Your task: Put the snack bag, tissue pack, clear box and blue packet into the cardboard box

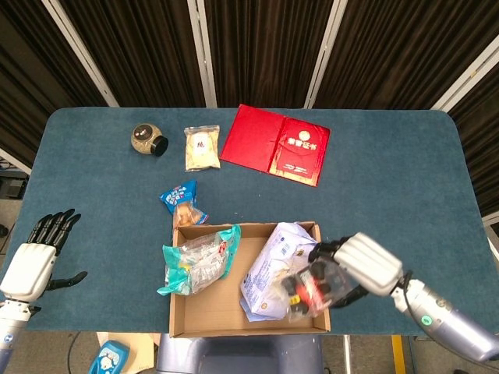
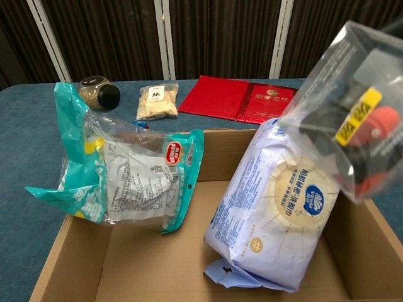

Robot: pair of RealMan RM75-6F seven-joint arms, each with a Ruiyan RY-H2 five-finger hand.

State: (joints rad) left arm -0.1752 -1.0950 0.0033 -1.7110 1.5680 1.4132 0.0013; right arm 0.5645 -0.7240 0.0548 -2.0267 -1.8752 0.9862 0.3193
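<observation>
Head view: clear box [image 1: 306, 288] is grasped by the right hand [image 1: 355, 269] over the cardboard box [image 1: 187, 312] right edge, tissue pack [image 1: 277, 269] beneath; left hand [image 1: 35, 261] is spread, empty.

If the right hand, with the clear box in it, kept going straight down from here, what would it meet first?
Most likely the tissue pack: the right hand holds the clear box above the pack's near end inside the cardboard box. Height above it is unclear; the box's right wall is close too.
</observation>
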